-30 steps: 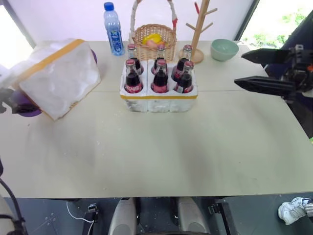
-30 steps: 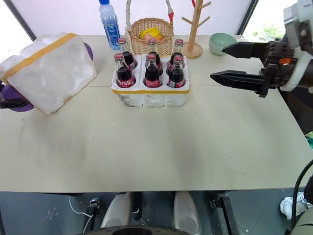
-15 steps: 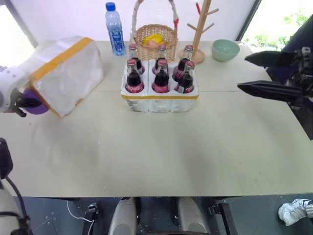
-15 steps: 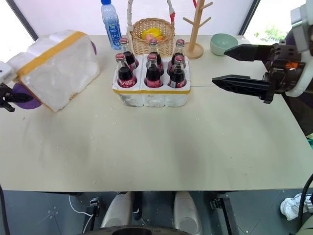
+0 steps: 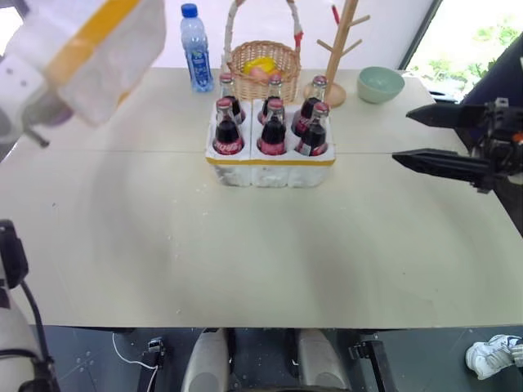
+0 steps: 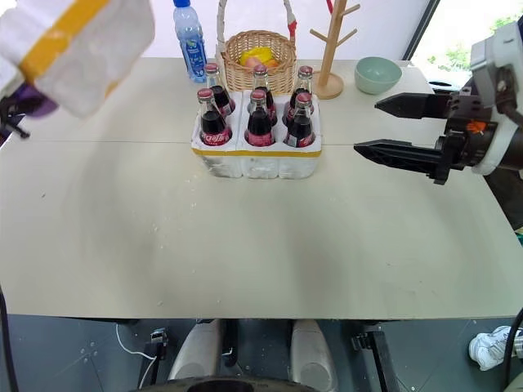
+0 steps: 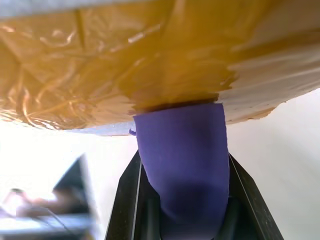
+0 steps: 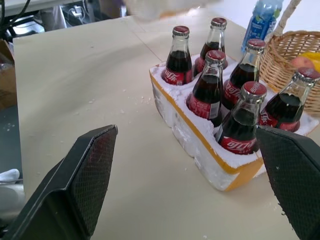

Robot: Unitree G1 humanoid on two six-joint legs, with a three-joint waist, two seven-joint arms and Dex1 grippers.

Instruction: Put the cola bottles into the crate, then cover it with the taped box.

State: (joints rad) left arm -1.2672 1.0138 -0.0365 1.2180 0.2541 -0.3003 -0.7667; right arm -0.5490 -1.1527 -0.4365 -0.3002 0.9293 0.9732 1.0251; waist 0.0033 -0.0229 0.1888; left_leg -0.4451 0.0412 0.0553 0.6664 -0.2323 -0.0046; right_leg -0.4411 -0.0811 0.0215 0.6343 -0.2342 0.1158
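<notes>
Six bottles (image 6: 259, 114) were seen standing upright in the wells of the crate (image 6: 257, 158), which sat at the middle of the table (image 6: 245, 245), in front of a basket (image 6: 252, 69). At the far left, the box (image 6: 69, 41) was held tilted above the table, clear of its surface, with the left gripper (image 7: 182, 150) clamped on it through a purple pad (image 7: 185, 165). At the right, the right gripper (image 6: 384, 126) was held with its fingers spread wide, gripping nothing.
</notes>
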